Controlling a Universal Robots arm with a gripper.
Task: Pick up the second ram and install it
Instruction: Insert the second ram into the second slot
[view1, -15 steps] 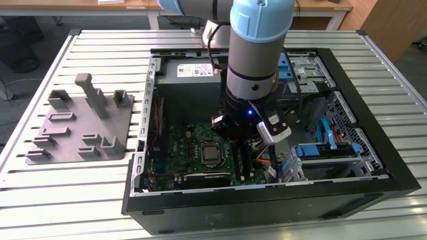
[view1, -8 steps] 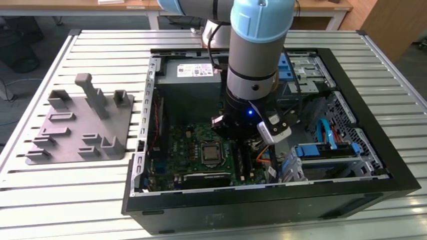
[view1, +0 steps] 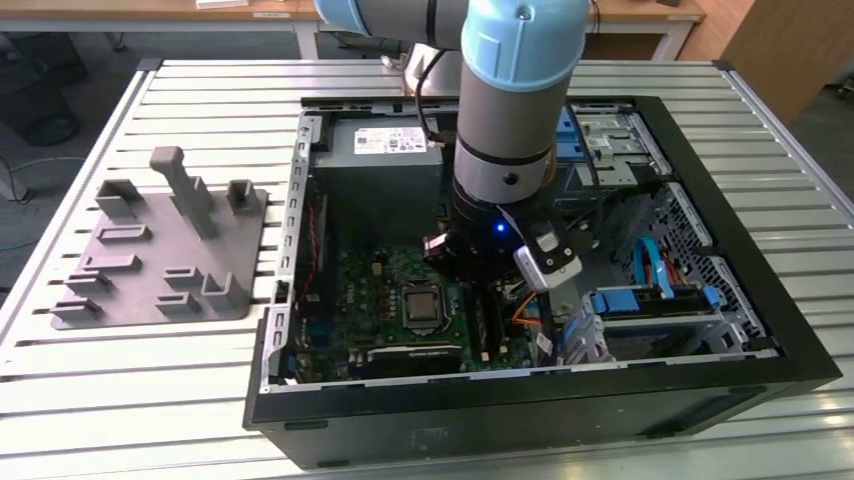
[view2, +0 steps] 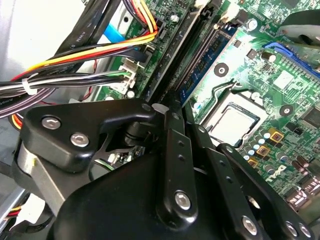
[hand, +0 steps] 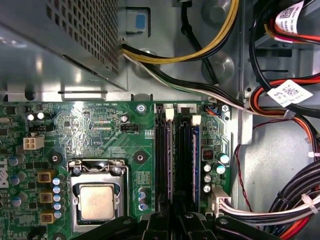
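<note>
In the first wrist view the second ram (hand: 170, 160) shows edge-on as a thin strip standing in a slot of the green motherboard (hand: 100, 125). My gripper (hand: 172, 219) sits right over its near end with the fingers drawn close on it. One slot further from the processor stands another blue-edged strip (hand: 196, 160). In the second wrist view my black gripper (view2: 175, 112) narrows onto the same slot line, next to the blue strip (view2: 205, 60). In the exterior view my gripper (view1: 470, 268) reaches down into the open computer case (view1: 747, 330).
A bare processor lies beside the slots. Bundles of black, red and yellow cables (hand: 280, 210) crowd the other side. The grey fixture with upright posts (view1: 160, 250) stands on the slatted table (view1: 120, 380) at the exterior view's left.
</note>
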